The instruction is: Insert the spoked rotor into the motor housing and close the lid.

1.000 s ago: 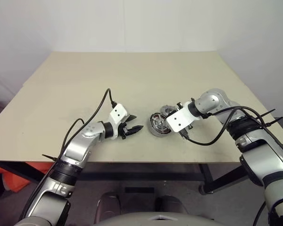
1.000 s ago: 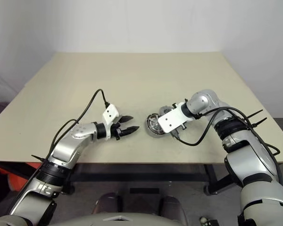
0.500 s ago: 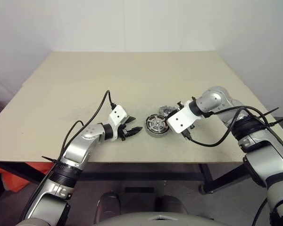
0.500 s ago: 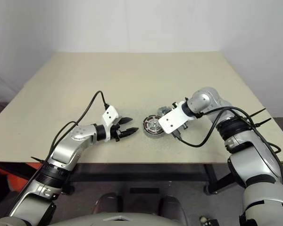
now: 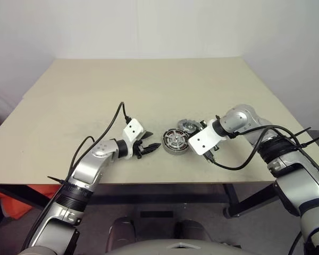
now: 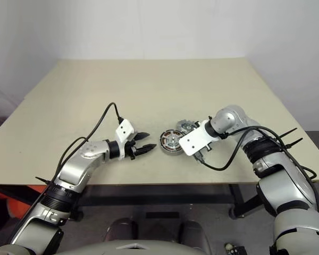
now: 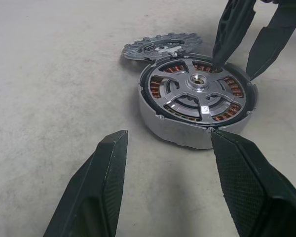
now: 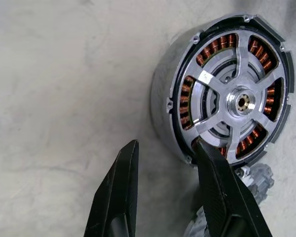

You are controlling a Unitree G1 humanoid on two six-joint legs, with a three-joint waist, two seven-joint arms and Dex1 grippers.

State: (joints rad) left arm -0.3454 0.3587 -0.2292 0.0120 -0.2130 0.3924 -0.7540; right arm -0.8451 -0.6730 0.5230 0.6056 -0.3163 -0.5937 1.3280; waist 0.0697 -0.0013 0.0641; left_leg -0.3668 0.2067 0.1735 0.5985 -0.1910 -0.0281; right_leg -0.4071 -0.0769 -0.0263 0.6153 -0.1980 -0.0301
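Observation:
The motor housing [image 5: 175, 142] lies flat on the table [image 5: 149, 90] between my grippers, and copper windings show around its silver hub [image 7: 197, 98]. Just behind it, flat on the table, lies the lid, a grey disc with a notched rim [image 5: 190, 125]. My left gripper [image 7: 167, 134] stands open, level with the housing's near side and a short way off it, with nothing between the fingers. At the housing's right-hand rim my right gripper [image 8: 166, 144] points steeply down, open and empty. One of its fingers [image 8: 207, 163] is right at the rim.
The table's front edge [image 5: 149, 183] runs close below both grippers. Black cables [image 5: 114, 125] loop from each wrist over the tabletop. A wide stretch of bare tabletop lies beyond the parts.
The housing looked tipped up on its edge a second ago and now rests flat. The right gripper has drawn slightly back from it. The left arm has kept still.

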